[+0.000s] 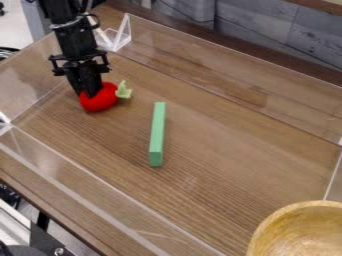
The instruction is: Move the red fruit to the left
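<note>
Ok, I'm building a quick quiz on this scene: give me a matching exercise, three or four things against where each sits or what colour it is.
Things:
1. red fruit
2. green bar
3. wooden bowl
4. end effector

Descriptions:
A. bottom right corner of the picture
B. black, pointing down at the far left
C. lying in the middle of the tray
D. matte, with a pale leafy tuft

Pairs: 1-D, 2-C, 3-A, 4-B
</note>
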Controlling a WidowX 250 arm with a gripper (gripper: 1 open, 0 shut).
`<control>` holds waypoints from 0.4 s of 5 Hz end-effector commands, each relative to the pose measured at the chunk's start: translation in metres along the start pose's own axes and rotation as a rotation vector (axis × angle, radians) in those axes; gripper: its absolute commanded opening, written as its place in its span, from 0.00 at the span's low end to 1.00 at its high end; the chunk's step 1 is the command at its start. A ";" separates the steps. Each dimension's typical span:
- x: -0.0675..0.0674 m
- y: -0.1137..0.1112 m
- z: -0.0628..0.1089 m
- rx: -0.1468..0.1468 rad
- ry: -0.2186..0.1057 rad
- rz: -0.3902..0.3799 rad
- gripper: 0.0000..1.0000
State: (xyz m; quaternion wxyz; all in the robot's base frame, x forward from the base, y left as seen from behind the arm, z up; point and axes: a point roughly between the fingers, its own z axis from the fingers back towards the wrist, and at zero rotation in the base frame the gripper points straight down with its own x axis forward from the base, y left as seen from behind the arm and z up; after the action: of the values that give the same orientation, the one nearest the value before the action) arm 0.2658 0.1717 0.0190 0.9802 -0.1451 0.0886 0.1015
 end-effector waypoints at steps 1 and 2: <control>-0.004 0.001 -0.008 -0.026 0.037 -0.024 0.00; -0.004 0.000 -0.008 -0.043 0.048 -0.045 0.00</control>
State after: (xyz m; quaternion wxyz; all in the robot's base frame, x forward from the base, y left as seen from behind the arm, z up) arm 0.2654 0.1699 0.0188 0.9781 -0.1659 0.0973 0.0801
